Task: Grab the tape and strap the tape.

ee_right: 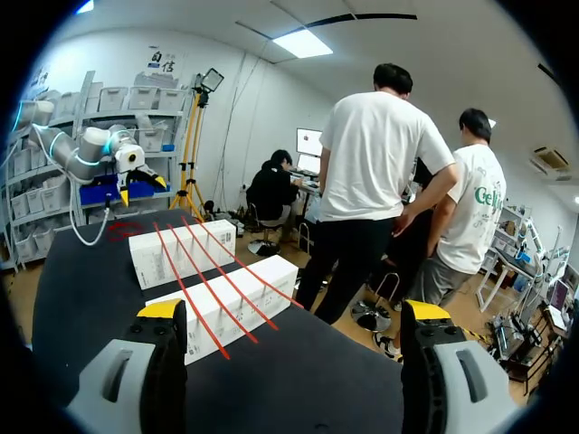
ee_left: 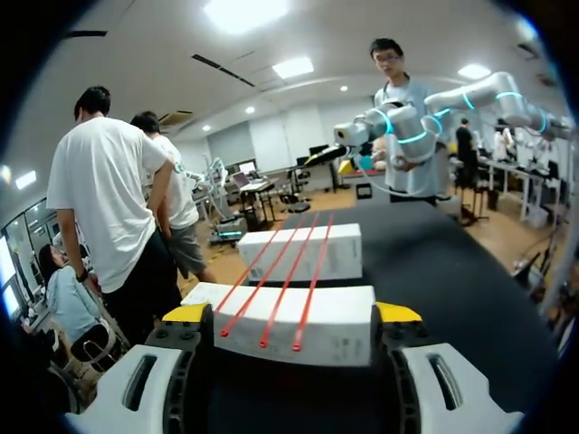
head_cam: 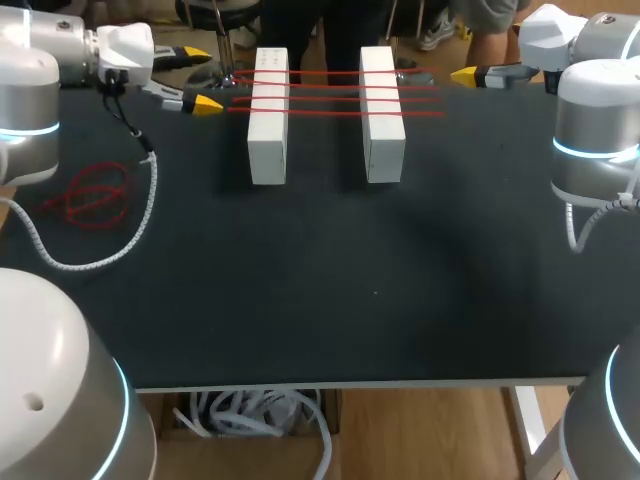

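Close in, the matte black table top. On its left side lies a loose tangle of thin red tape, flat on the surface, just beside the left arm's white coiled cable. Whether that tangle joins the strands farther out is hard to tell from here.

Past the middle, two long white rectangular boxes stand side by side and parallel, the left box and the right box, with a gap between them. Four straight strands of thin red tape run across the tops of both boxes near their far ends, spanning the gap and poking out a little on either side.

Out at the far left is the left gripper, fingers partly open and grasping nothing, its yellow tips aimed at the left box and near the strand ends. At the far right, the right gripper is splayed and also grasping nothing, with the right box ahead of it.
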`<state>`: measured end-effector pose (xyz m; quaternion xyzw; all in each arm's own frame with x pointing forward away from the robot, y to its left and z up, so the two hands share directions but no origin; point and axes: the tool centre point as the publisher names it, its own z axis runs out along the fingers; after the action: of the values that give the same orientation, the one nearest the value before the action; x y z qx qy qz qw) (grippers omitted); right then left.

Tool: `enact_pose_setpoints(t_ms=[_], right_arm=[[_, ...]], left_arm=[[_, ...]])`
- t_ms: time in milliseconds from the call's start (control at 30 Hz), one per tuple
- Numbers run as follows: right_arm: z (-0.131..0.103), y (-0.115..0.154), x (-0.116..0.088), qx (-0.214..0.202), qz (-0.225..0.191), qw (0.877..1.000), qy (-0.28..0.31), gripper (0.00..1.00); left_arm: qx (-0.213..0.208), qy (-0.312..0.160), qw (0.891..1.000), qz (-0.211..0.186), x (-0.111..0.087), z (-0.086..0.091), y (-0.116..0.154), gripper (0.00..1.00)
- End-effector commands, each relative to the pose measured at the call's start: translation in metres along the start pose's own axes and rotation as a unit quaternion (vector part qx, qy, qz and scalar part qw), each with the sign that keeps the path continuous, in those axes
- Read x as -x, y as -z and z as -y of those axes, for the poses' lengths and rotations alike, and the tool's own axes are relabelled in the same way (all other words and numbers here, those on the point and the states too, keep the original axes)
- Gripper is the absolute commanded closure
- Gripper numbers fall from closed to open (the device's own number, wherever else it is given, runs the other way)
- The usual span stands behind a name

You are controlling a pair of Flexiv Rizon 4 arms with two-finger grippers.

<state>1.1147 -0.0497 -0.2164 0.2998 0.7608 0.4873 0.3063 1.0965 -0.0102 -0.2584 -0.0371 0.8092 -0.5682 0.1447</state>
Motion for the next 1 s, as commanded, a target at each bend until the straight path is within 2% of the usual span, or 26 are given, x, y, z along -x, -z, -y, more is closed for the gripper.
enact_pose_setpoints(t_ms=[33,133,167,200,533,667,700,767,867,1000], right_arm=[[0.000,0.000,0.000,0.000,0.000,1.000,0.000,0.00],[0.000,0.000,0.000,0.000,0.000,1.000,0.000,0.00],[0.000,0.000,0.000,0.000,0.000,1.000,0.000,0.00],[0.000,0.000,0.000,0.000,0.000,1.000,0.000,0.00],[0.000,0.000,0.000,0.000,0.000,1.000,0.000,0.00],[0.000,0.000,0.000,0.000,0.000,1.000,0.000,0.00],[0.000,0.000,0.000,0.000,0.000,1.000,0.000,0.00],[0.000,0.000,0.000,0.000,0.000,1.000,0.000,0.00],[0.000,0.000,0.000,0.000,0.000,1.000,0.000,0.00],[0.000,0.000,0.000,0.000,0.000,1.000,0.000,0.00]], left_arm=[[-0.014,-0.001,1.000,-0.020,0.010,-0.018,-0.009,0.33],[-0.021,-0.003,1.000,-0.023,0.009,-0.026,-0.014,0.37],[-0.023,-0.003,0.999,-0.025,0.009,-0.028,-0.016,0.48],[-0.027,-0.002,0.999,-0.027,0.009,-0.030,-0.018,0.53],[-0.044,0.004,0.998,-0.038,0.007,-0.045,-0.027,0.58],[-0.049,0.006,0.998,-0.040,0.005,-0.048,-0.029,0.66],[-0.049,0.007,0.998,-0.040,0.004,-0.048,-0.030,0.73],[-0.051,0.008,0.998,-0.042,0.003,-0.048,-0.032,0.72],[-0.054,0.011,0.998,-0.044,0.002,-0.049,-0.035,0.65],[-0.057,0.013,0.997,-0.045,0.001,-0.051,-0.039,0.68]])
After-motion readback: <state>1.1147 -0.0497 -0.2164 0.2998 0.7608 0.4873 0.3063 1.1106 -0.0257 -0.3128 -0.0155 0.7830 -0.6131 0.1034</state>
